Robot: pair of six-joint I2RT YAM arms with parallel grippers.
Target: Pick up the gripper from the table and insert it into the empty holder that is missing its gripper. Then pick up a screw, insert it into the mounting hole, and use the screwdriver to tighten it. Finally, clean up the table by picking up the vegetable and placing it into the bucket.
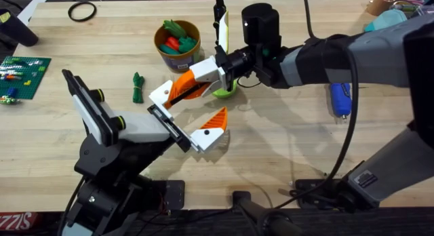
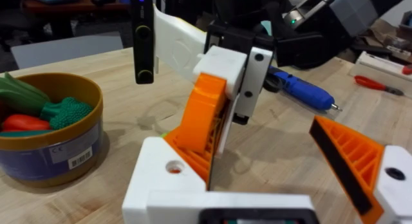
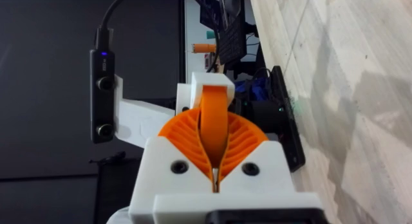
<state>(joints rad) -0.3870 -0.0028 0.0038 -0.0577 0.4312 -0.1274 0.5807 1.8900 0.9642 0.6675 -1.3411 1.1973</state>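
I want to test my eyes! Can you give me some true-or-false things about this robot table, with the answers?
1. The blue screwdriver lies on the table. True.
2. The bucket is empty. False: toy vegetables sit inside it.
3. A dark-green vegetable lies on the table, outside the bucket. True.
4. The right gripper holds the screwdriver. False: it is shut on an orange-and-white finger piece.
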